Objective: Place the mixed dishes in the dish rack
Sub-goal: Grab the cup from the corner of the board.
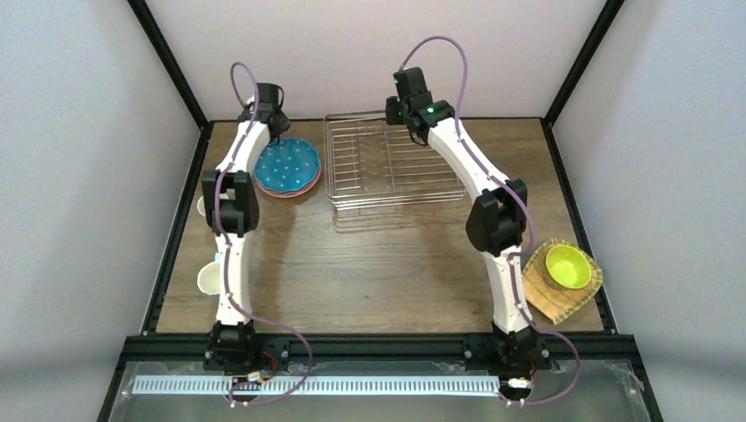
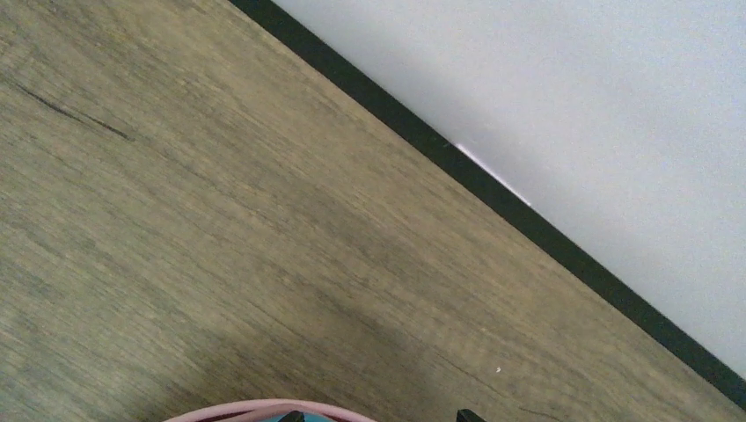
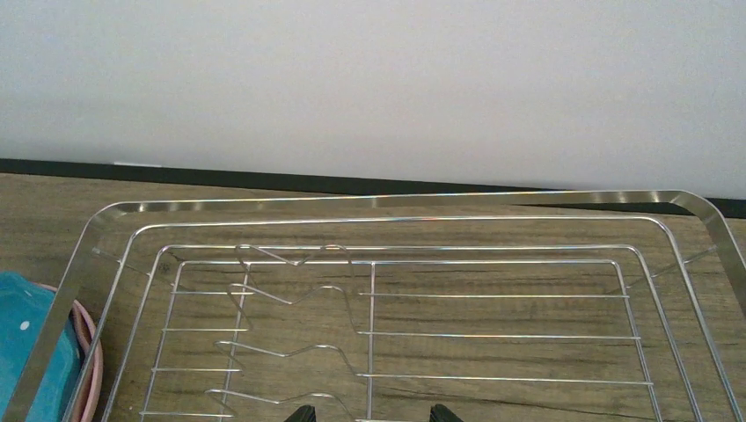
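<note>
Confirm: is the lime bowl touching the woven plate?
Touching. The top view shows the lime bowl sitting directly on the woven tan plate, fully inside its outline, with no gap visible between them.

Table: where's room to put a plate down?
Bare wood lies between the left arm and right arm, from the dish rack to the near edge. The rack is bare too. Crowded: the left edge, with stacked plates and mugs, and the right near corner, with the lime bowl on the woven plate.
</note>
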Action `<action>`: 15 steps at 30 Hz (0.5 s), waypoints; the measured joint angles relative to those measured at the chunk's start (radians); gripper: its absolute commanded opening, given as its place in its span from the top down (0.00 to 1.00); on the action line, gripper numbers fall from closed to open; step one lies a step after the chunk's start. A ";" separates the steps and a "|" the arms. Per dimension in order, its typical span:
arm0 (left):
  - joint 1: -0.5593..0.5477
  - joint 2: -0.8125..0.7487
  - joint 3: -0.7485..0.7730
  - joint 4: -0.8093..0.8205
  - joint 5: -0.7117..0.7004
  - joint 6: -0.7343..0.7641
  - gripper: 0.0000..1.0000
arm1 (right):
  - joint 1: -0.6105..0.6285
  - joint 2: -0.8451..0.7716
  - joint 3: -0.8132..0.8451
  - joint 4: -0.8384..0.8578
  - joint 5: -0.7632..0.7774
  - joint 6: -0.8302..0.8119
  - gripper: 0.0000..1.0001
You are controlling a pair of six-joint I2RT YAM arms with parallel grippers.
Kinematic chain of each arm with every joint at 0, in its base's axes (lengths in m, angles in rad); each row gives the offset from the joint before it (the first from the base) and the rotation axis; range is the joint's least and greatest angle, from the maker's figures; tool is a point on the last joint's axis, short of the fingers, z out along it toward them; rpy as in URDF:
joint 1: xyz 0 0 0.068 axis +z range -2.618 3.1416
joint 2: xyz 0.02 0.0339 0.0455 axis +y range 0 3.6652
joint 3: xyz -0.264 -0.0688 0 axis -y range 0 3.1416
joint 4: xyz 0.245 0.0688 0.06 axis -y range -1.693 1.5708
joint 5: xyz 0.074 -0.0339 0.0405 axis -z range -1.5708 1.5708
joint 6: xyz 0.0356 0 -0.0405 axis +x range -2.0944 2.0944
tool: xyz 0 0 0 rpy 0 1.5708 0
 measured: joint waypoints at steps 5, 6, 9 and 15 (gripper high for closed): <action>0.000 0.010 0.024 0.000 0.000 -0.026 0.01 | 0.000 0.000 0.000 0.005 -0.001 -0.006 0.26; 0.000 0.010 0.026 0.000 0.003 -0.030 0.01 | 0.000 0.000 0.000 0.007 -0.001 -0.007 0.26; 0.000 0.003 0.029 -0.007 0.016 -0.043 0.01 | 0.000 0.000 0.002 0.008 -0.001 -0.007 0.26; -0.016 -0.164 -0.066 -0.060 0.029 -0.052 0.01 | 0.000 -0.001 0.003 0.006 -0.011 -0.002 0.24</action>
